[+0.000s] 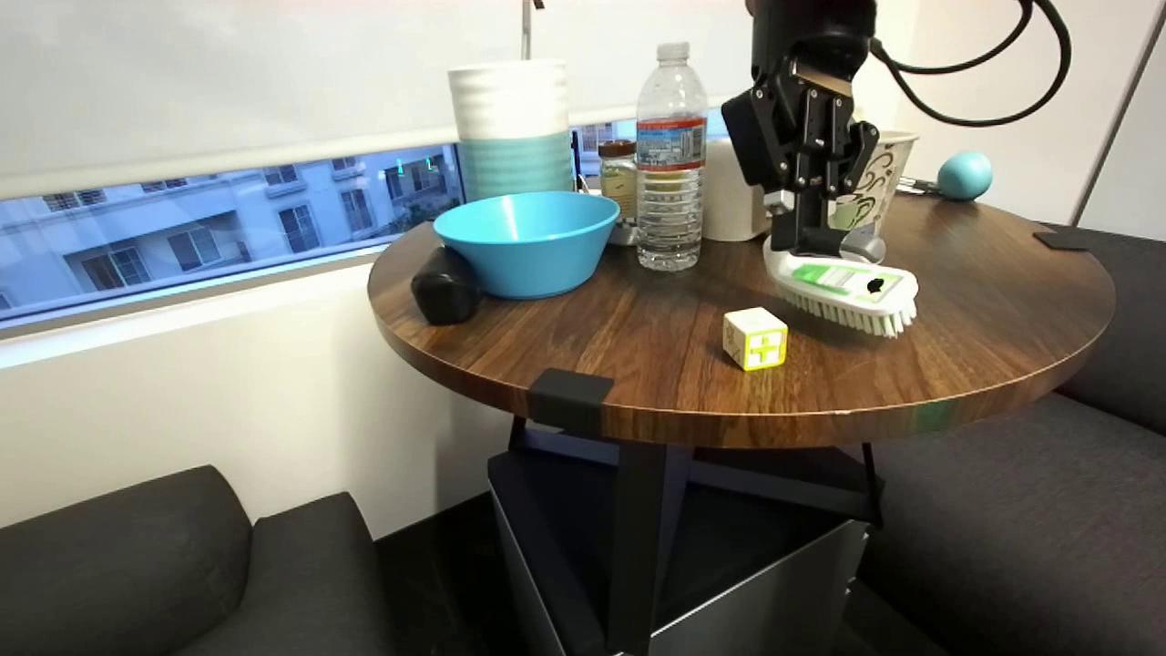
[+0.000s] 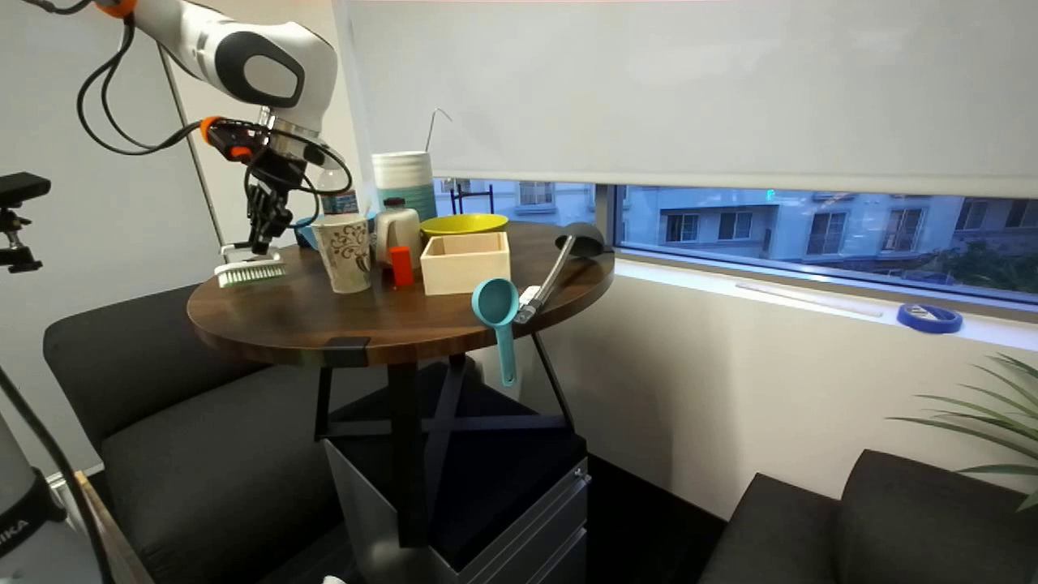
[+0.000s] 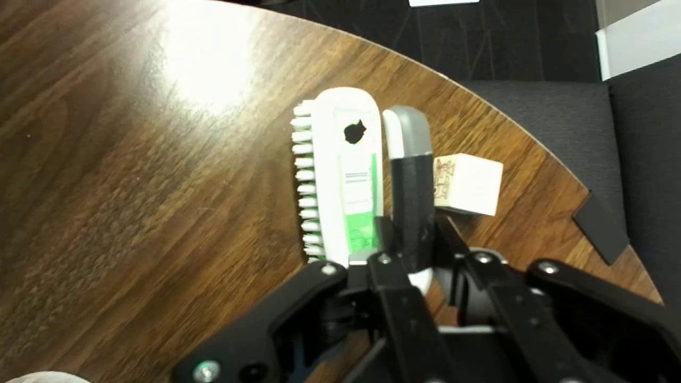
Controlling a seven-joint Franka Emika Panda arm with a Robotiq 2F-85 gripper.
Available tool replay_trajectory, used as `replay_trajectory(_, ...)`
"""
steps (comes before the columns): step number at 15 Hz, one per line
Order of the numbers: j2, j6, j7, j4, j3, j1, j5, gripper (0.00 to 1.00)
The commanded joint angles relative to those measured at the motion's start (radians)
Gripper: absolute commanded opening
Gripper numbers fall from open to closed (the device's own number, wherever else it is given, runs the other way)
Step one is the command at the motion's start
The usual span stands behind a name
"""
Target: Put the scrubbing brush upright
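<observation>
The scrubbing brush [image 1: 852,284] has a white body with a green label, white bristles and a dark grey arched handle. It also shows in an exterior view [image 2: 251,272] with its bristles facing down. In the wrist view [image 3: 348,175] its bristles point to the picture's left and its handle lies to the right. My gripper [image 3: 416,232] has a finger on each side of the handle and is shut on it. The gripper also shows in both exterior views [image 1: 809,239] [image 2: 260,243], above the brush. I cannot tell whether the bristles touch the wooden table [image 1: 656,337].
A pale yellow cube [image 1: 754,339] sits close beside the brush. The patterned paper cup [image 2: 345,253] stands behind the gripper in an exterior view [image 1: 879,178]. A water bottle [image 1: 672,173], a blue bowl [image 1: 528,246] and a wooden box [image 2: 466,266] stand on the table.
</observation>
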Motion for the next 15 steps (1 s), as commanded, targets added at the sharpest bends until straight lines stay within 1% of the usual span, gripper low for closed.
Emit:
replay_trajectory(1, -0.045, 0.016, -0.075, -0.056, -0.008, -0.011, 0.059, 0.05)
replay_trajectory(3, -0.046, 0.013, -0.095, -0.066, -0.012, -0.011, 0.063, 0.05)
replay_trajectory(4, -0.047, 0.010, -0.103, -0.070, -0.014, -0.012, 0.065, 0.47)
replay_trajectory(5, -0.048, 0.008, -0.107, -0.075, -0.014, -0.013, 0.062, 0.47)
replay_trajectory(6, -0.050, 0.009, -0.108, -0.078, -0.014, -0.014, 0.055, 0.52)
replay_trajectory(10, -0.058, 0.007, -0.106, -0.090, -0.016, -0.024, 0.041, 0.81)
replay_trajectory(12, -0.074, 0.005, -0.084, -0.084, -0.010, -0.027, 0.015, 0.95)
replay_trajectory(13, -0.092, 0.000, -0.066, -0.078, -0.002, -0.027, -0.012, 0.99)
replay_trajectory(15, -0.128, -0.012, -0.040, -0.067, 0.013, -0.025, -0.074, 1.00)
